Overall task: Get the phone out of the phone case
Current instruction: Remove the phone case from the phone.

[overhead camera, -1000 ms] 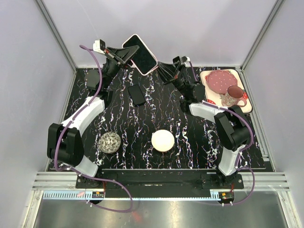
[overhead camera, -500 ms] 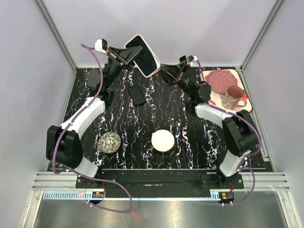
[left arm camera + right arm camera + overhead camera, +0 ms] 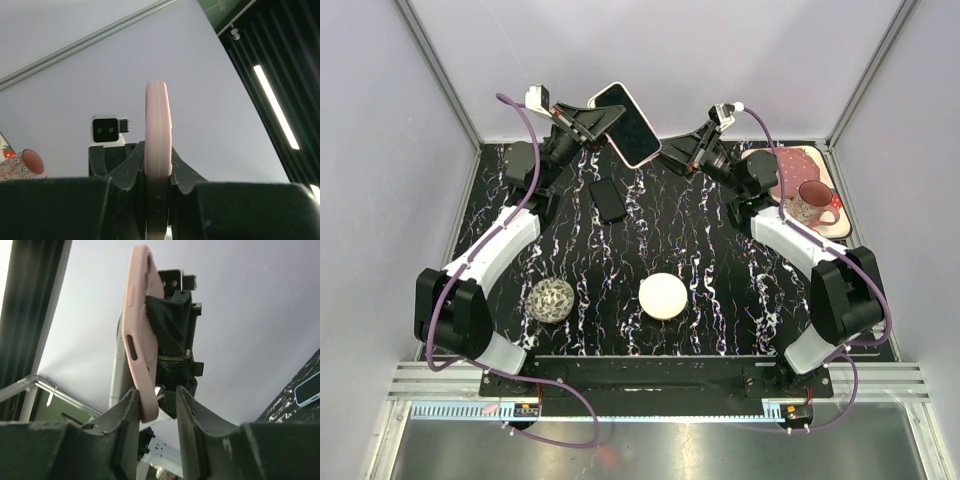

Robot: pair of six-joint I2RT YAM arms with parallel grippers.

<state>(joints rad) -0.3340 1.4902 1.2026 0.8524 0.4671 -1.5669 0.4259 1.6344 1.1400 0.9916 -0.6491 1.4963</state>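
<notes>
The phone in its pink case [image 3: 625, 122] is held up in the air over the table's back edge, dark screen facing the top camera. My left gripper [image 3: 592, 117] is shut on the case's left end. In the left wrist view the case [image 3: 158, 125] stands edge-on, pinched between both fingers of that gripper [image 3: 157, 150]. My right gripper [image 3: 672, 152] is at the case's lower right corner. In the right wrist view the jaws of this gripper [image 3: 156, 390] are open, and the pink corner [image 3: 145, 365] lies against the left finger with a gap to the right one.
A small dark phone-like slab [image 3: 608, 198] lies on the black marbled table [image 3: 720, 280] below the held phone. A white disc [image 3: 663, 296] and a patterned ball [image 3: 552, 299] sit nearer the front. A tray [image 3: 757, 160] at the back right holds a pink plate and a mug [image 3: 812, 203].
The left gripper has moved the cased phone slightly to the right and toward the front. The right arm has swung right and its wrist has risen, with its jaws staying at the case's lower corner.
</notes>
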